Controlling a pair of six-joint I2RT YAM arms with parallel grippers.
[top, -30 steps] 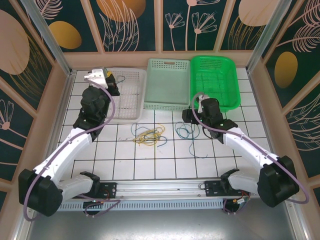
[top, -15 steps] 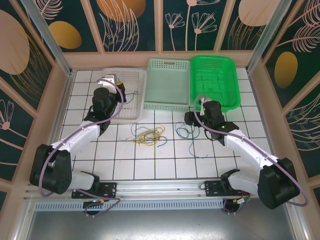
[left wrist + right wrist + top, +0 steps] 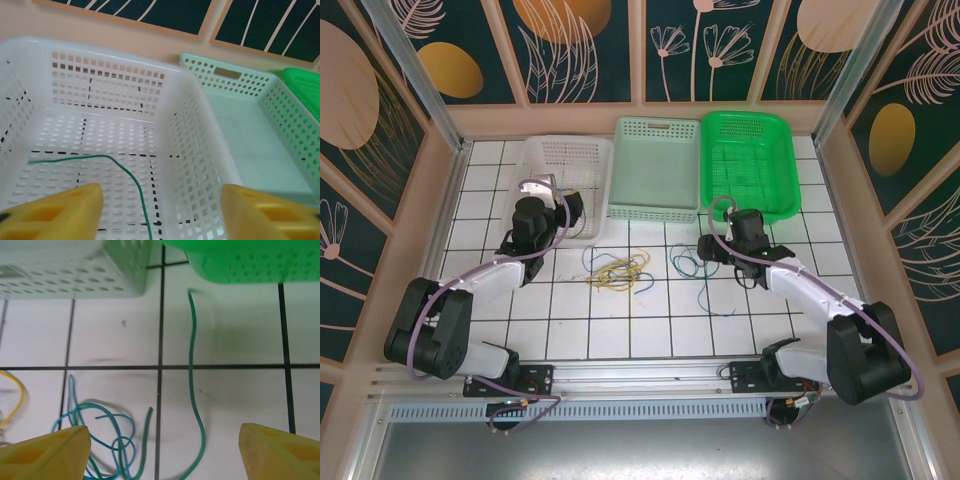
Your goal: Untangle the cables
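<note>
A knot of yellow cables (image 3: 618, 270) lay on the tiled worktop (image 3: 650, 325) just on the near side of the mint basket (image 3: 655, 170). Blue and teal cables (image 3: 120, 444) looped off that basket's near right corner, a straighter teal cable (image 3: 193, 390) beside them. A thin green cable (image 3: 132, 177) lay inside the white basket (image 3: 100, 80), left of the mint one. The left pincer (image 3: 160, 200) hung spread wide above it, empty. The right pincer (image 3: 162, 440) stood spread over the blue loops, pinching nothing.
</note>
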